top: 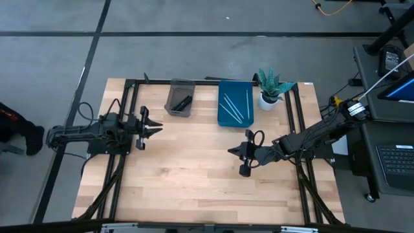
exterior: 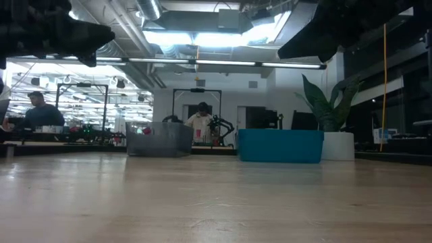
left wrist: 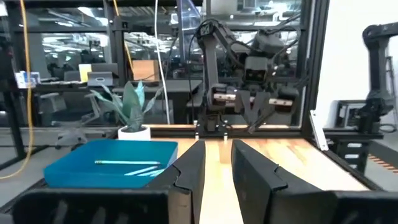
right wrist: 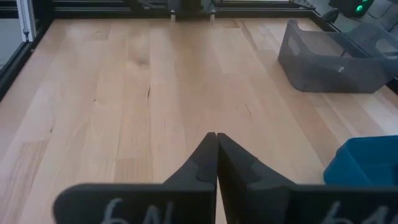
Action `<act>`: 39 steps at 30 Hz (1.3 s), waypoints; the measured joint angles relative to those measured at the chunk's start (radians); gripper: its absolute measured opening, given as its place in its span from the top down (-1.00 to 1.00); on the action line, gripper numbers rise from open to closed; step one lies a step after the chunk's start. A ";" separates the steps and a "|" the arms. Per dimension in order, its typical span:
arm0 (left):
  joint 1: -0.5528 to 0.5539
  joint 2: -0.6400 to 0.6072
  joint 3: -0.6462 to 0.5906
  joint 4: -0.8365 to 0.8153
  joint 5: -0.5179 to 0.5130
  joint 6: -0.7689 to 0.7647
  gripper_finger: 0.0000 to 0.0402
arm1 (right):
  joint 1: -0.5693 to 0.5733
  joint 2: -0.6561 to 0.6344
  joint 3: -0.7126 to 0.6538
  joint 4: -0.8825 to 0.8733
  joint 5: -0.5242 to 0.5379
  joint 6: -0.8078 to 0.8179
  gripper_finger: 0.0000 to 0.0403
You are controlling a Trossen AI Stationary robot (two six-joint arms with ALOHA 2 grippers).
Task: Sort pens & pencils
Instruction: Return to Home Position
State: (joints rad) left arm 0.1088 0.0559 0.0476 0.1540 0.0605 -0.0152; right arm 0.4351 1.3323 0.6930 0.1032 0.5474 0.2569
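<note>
All the pens and pencils lie in two containers at the far edge of the wooden table (top: 194,175), and none is on the bare boards. The black pens (top: 183,101) show from above as a short dark bundle lying aslant on the floor of the grey bin (top: 172,97); how many there are cannot be told. Just beside that bin, apart from it, stands the blue tray (top: 223,118). The pale blue-teal pencils (top: 230,105) lie in it as a few thin, light, straight lines, roughly parallel and running lengthwise. In the left wrist view two or three of them rest flat on the tray floor (left wrist: 118,163), slim sticks paler than the tray. A green plant (top: 272,81) in a white pot (top: 269,99) stands next to the tray, at the table's far right corner. The left gripper (top: 160,128) hovers over the left side of the table, pointing toward the middle. Its fingers (left wrist: 189,174) stand a narrow gap apart and hold nothing. The right gripper (top: 230,151) hangs over the right half of the table, nearer the front than the tray and well apart from it. Its fingers (right wrist: 202,162) are pressed together tip to tip, with nothing between them. Beyond the table, the low view shows people at benches in the room.
</note>
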 joint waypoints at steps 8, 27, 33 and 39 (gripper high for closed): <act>-0.040 0.001 -0.040 0.036 -0.051 0.027 0.64 | 0.000 0.000 0.000 0.009 0.004 -0.004 0.97; -0.040 0.002 -0.040 0.017 -0.051 0.072 0.64 | -0.129 -0.567 0.000 -0.191 -0.124 -0.271 0.97; -0.040 0.002 -0.040 0.017 -0.051 0.072 0.64 | -0.114 -0.753 -0.036 -0.348 -0.139 -0.290 0.97; -0.040 0.002 -0.040 0.018 -0.051 0.069 0.64 | -0.114 -0.964 -0.170 -0.359 -0.133 -0.295 0.97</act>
State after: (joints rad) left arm 0.0685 0.0576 0.0078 0.1719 0.0093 0.0542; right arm 0.3214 0.3684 0.5227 -0.2554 0.4143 -0.0386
